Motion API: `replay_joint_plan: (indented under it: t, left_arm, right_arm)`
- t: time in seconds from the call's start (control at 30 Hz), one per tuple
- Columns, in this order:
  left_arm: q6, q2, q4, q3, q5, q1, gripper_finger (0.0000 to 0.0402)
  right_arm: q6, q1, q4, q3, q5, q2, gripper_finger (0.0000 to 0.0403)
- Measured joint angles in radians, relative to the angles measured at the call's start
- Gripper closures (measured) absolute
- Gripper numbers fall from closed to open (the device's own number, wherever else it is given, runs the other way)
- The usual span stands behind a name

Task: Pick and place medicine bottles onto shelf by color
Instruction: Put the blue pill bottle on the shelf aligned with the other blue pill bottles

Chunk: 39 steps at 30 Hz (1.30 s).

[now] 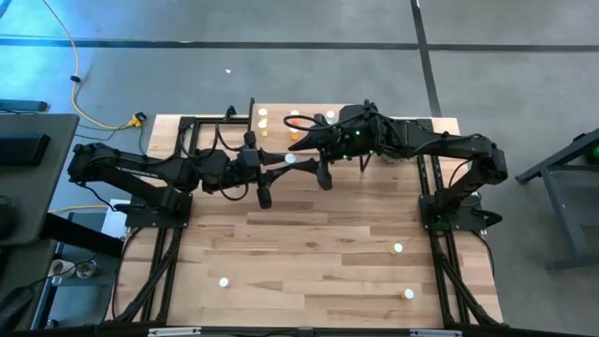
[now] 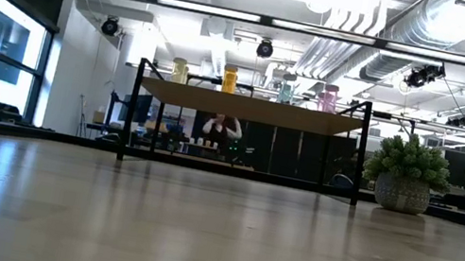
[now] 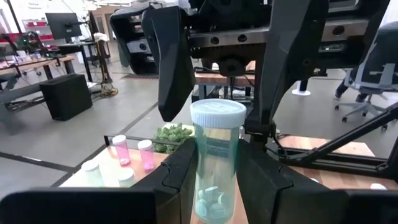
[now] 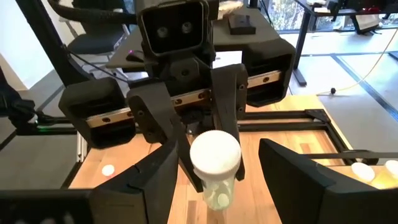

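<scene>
Between the left gripper's part-open jaws stands a green bottle, held near the shelf. Facing it, the right gripper has its jaws spread around that bottle. Several bottles line the shelf; three wait on the worktop. The left wrist view shows shelved colours grouped.
</scene>
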Motion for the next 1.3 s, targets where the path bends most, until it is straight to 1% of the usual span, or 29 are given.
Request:
replay_joint_plan:
  t: [0.37,0.5,1.0,1.2,1.3]
  left_arm:
    - [-0.002,0.000,0.014,0.000,0.001,0.005,0.0312]
    - [-0.031,0.000,0.012,0.000,0.011,0.018,0.0312]
    - [-0.018,0.000,0.005,0.000,0.031,0.030,0.0312]
    - [-0.024,0.000,0.005,0.000,0.030,0.030,0.0311]
    - [-0.023,0.000,0.005,0.000,0.029,0.031,0.0302]
  right_arm:
    - [-0.004,0.019,0.029,0.000,0.004,0.013,0.0187]
    - [-0.001,0.019,0.035,0.000,0.007,0.029,0.0189]
    - [0.002,0.016,0.037,0.000,0.009,0.035,0.0266]
    - [0.002,0.016,0.033,0.000,0.024,0.035,0.0287]
    - [0.002,0.016,0.033,0.000,0.038,0.035,0.0294]
